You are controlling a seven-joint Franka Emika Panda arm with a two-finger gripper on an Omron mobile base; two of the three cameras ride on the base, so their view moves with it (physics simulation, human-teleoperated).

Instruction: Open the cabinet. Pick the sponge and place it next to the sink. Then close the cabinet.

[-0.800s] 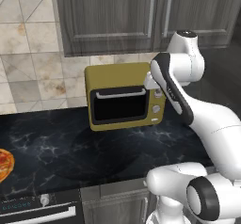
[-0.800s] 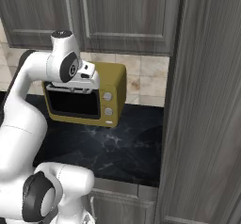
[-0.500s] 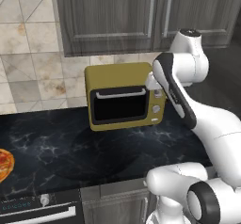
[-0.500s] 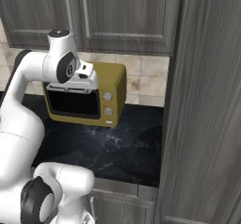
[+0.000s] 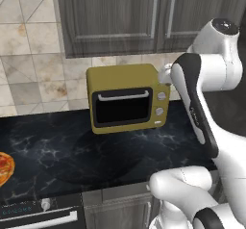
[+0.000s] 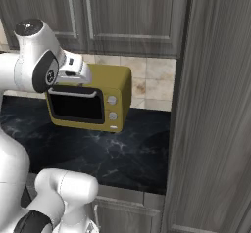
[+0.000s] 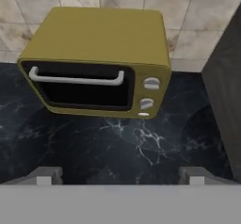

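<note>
The cabinet (image 5: 144, 16), dark grey wood-grain with two panelled doors shut and long silver bar handles, is hung on the wall above the mustard-yellow microwave (image 7: 96, 60) on the black marbled surface (image 7: 122, 143), over which the hand (image 7: 120, 175) is held spread and empty.

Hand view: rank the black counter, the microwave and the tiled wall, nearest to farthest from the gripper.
From the open gripper:
1. Black marble counter, directly ahead of the fingertips.
2. Mustard-yellow microwave, farther on, standing on the counter.
3. Tiled wall, behind the microwave, farthest.
</note>
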